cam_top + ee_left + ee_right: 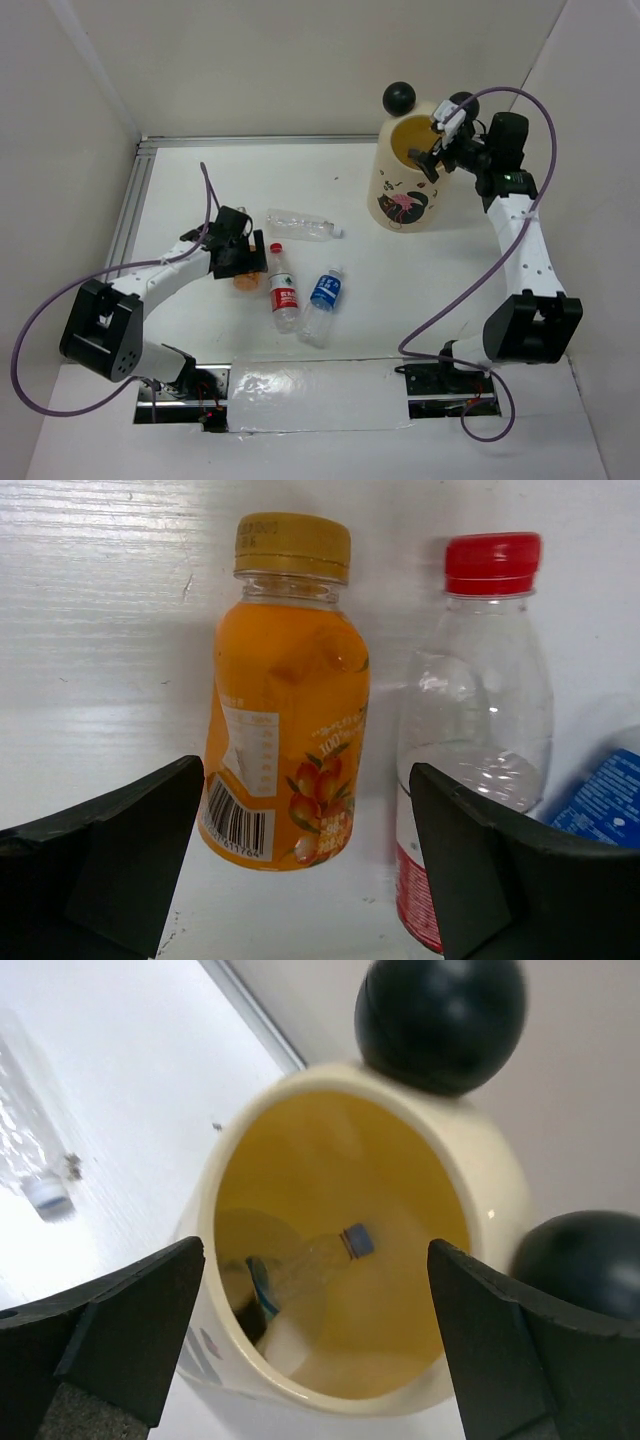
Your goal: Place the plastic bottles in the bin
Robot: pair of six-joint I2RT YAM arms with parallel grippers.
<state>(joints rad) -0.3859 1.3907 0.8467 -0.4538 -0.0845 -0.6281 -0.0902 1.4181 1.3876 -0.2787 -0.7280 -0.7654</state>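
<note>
The orange bottle (290,710) lies on the white table between the open jaws of my left gripper (305,790), which hovers over it without touching; in the top view the gripper (243,262) covers most of the bottle (245,282). The red-capped, red-labelled bottle (283,290) lies right beside it (480,730). A blue-labelled bottle (325,298) and a clear unlabelled bottle (300,225) also lie on the table. My right gripper (432,158) is open and empty above the cream bin (405,195). Inside the bin (490,1180) lies a blue-capped bottle (310,1265), seen between the right gripper's (315,1260) open jaws.
Two black ball ears (440,1015) sit on the bin's rim. White walls close in the table on the left, back and right. A metal rail (135,200) runs along the left edge. A foil-covered strip (315,395) lies between the arm bases.
</note>
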